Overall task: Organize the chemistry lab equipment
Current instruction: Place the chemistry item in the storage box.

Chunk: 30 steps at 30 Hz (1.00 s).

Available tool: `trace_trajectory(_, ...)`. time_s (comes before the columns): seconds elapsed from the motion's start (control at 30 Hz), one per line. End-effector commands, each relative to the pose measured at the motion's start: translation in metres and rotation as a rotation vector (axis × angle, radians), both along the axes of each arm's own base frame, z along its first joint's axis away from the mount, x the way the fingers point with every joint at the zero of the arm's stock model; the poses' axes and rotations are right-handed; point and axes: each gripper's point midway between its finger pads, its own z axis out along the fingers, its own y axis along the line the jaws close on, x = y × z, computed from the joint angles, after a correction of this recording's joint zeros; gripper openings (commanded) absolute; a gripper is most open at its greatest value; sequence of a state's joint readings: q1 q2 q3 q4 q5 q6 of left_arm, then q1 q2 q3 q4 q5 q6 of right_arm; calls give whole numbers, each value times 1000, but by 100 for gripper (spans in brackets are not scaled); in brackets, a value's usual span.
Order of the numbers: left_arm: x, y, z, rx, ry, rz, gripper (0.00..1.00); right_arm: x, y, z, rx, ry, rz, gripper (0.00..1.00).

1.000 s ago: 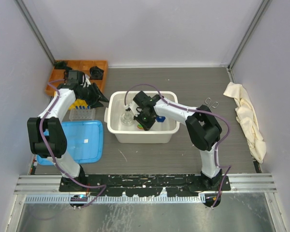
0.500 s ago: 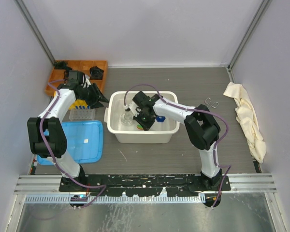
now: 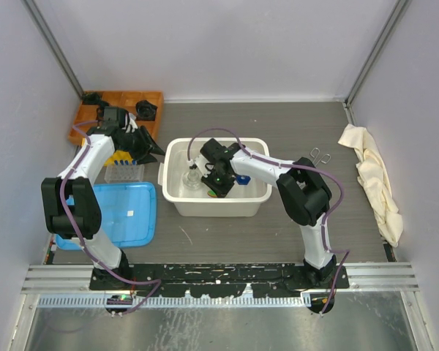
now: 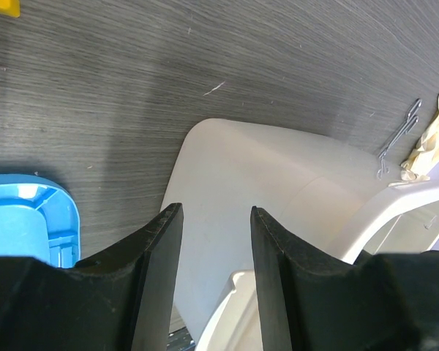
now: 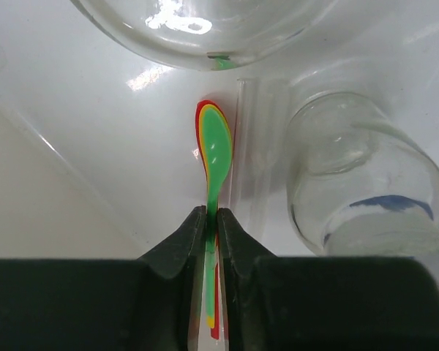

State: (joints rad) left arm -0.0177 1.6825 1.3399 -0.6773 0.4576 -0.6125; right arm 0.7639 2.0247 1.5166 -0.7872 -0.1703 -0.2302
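My right gripper (image 3: 218, 181) is down inside the white tub (image 3: 177, 205). In the right wrist view it (image 5: 212, 212) is slightly open around the handle of a green spoon (image 5: 218, 150), which has yellow and red spoons stacked under it. A clear glass flask (image 5: 205, 29) lies just beyond the spoon, and a clear glass bottle (image 5: 366, 183) with blue markings lies to its right. The flask (image 3: 192, 179) also shows in the top view. My left gripper (image 3: 152, 148) is open and empty, left of the tub and near the yellow tube rack (image 3: 117, 156). Metal forceps (image 3: 320, 155) lie on the table right of the tub.
A blue tray (image 3: 117, 212) lies at the front left, with a clear tube holder (image 3: 124, 172) behind it. An orange tray of black parts (image 3: 121, 110) sits at the back left. A cream cloth (image 3: 373, 183) lies along the right wall.
My right gripper has moved slightly down inside the tub, now slightly open around the spoon. The left arm has not moved.
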Motion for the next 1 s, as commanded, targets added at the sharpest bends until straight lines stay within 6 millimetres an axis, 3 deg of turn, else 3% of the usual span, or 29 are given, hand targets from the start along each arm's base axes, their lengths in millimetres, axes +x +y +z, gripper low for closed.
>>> trace_trajectory(0.0,6,-3,16,-18,-61,-20,43,3,8,10,29,-12,4,19)
trace_trajectory(0.4,2,-3,16,-19,-62,-19,43,1,7,17,43,-21,1,25)
trace_trajectory(0.53,0,-3,17,-19,-63,-18,43,2,6,30,59,-46,1,25)
trace_trajectory(0.73,0,-2,17,-18,-66,-11,43,20,5,93,108,-199,-31,25)
trace_trajectory(0.97,3,-1,22,-17,-95,1,43,65,-14,210,281,-473,-236,30)
